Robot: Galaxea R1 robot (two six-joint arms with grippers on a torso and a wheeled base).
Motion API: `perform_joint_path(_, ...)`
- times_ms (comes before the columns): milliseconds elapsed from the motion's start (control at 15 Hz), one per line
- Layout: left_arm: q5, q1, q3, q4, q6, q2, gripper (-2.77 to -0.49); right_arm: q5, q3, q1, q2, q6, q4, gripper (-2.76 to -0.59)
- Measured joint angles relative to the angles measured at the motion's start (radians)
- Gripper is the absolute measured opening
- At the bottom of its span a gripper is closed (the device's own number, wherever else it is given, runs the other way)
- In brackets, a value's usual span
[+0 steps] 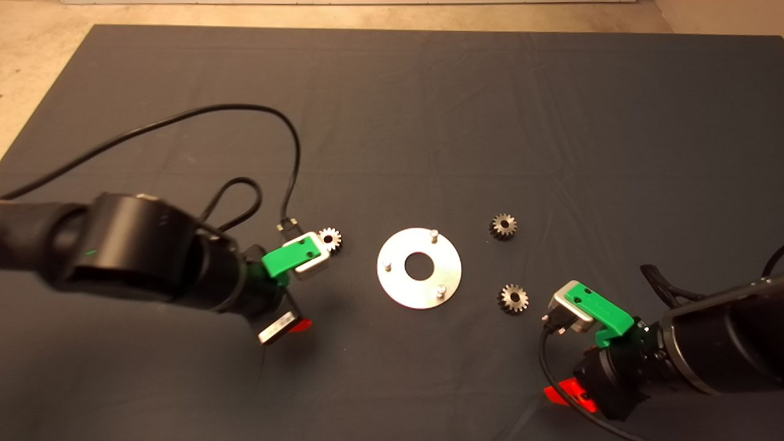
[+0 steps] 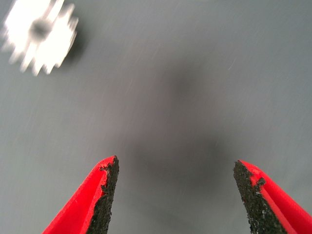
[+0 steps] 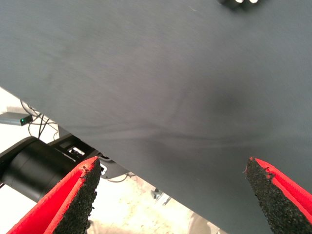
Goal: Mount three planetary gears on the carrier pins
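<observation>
The shiny round disc (image 1: 419, 288) lies mid-mat with three upright carrier pins (image 1: 433, 233), (image 1: 387, 265), (image 1: 440, 290), all bare. Three planetary gears lie flat on the mat: one left of the disc (image 1: 332, 239), two right of it (image 1: 503, 226), (image 1: 513, 298). My left gripper (image 1: 294, 323) hovers just left of the disc, near the left gear. In the left wrist view it (image 2: 175, 195) is open and empty, with that gear (image 2: 39, 34) off beyond one finger. My right gripper (image 1: 569, 392) is low at the right, open and empty (image 3: 170, 195).
A black cable (image 1: 245, 110) loops over the mat behind the left arm. The right wrist view looks over the mat's front edge (image 3: 122, 161) at the floor and a black robot part (image 3: 39, 170).
</observation>
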Motion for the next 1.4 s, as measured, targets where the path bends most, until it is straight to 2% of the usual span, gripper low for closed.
perform_joint_path(67,-0.001,-0.003,-0.018,-0.014,0.008,0.035,-1.63,0.0,0.0,0.0,-0.028,-0.008,-0.001,-1.15)
perform_joint_path(200,0.003,-0.028,-0.034,-0.026,0.017,0.06,-1.63,-0.002,0.0,0.0,-0.104,-0.039,-0.004,-1.15)
perform_joint_path(333,0.074,-0.063,-0.046,-0.03,0.035,0.067,-1.63,-0.011,0.0,0.0,-0.15,-0.062,-0.006,-1.15)
perform_joint_path(400,0.095,-0.086,-0.051,-0.034,0.045,0.076,-1.63,-0.009,0.0,0.0,-0.147,-0.064,-0.006,-1.15)
perform_joint_path(533,0.11,-0.142,-0.065,-0.06,0.076,0.08,-1.63,-0.005,0.0,0.0,-0.142,-0.064,-0.008,-1.15)
perform_joint_path(600,0.115,-0.153,-0.083,-0.06,0.088,0.077,-1.63,-0.005,0.0,0.0,-0.142,-0.064,-0.009,-1.15)
perform_joint_path(667,0.115,-0.151,-0.102,-0.064,0.098,0.078,-1.63,-0.001,0.0,0.0,-0.142,-0.064,-0.009,-1.15)
perform_joint_path(733,0.114,-0.149,-0.118,-0.066,0.106,0.078,-1.63,0.012,0.0,0.0,-0.142,-0.064,-0.01,-1.15)
perform_joint_path(800,0.107,-0.149,-0.128,-0.067,0.111,0.077,-1.63,0.027,0.0,0.0,-0.142,-0.064,-0.01,-1.15)
perform_joint_path(867,0.085,-0.149,-0.133,-0.067,0.113,0.075,-1.63,0.032,0.0,0.0,-0.142,-0.064,-0.01,-1.15)
perform_joint_path(1000,0.025,-0.143,-0.137,-0.067,0.115,0.069,-1.63,0.033,0.0,0.0,-0.142,-0.064,-0.011,-1.15)
perform_joint_path(1067,0.004,-0.135,-0.137,-0.067,0.115,0.066,-1.63,0.033,0.0,0.0,-0.142,-0.064,-0.011,-1.15)
perform_joint_path(1133,-0.01,-0.117,-0.139,-0.066,0.115,0.065,-1.63,0.033,0.0,0.0,-0.142,-0.064,-0.011,-1.15)
perform_joint_path(1200,-0.02,-0.084,-0.143,-0.064,0.116,0.064,-1.63,0.033,0.0,0.0,-0.143,-0.065,-0.012,-1.15)
perform_joint_path(1267,-0.021,-0.047,-0.149,-0.061,0.116,0.064,-1.63,0.033,0.0,0.0,-0.143,-0.064,-0.012,-1.15)
perform_joint_path(1333,-0.023,-0.021,-0.154,-0.058,0.116,0.064,-1.63,0.033,0.0,0.0,-0.143,-0.064,-0.012,-1.15)
perform_joint_path(1400,-0.024,-0.015,-0.157,-0.048,0.12,0.064,-1.63,0.033,0.0,0.0,-0.143,-0.064,-0.012,-1.15)
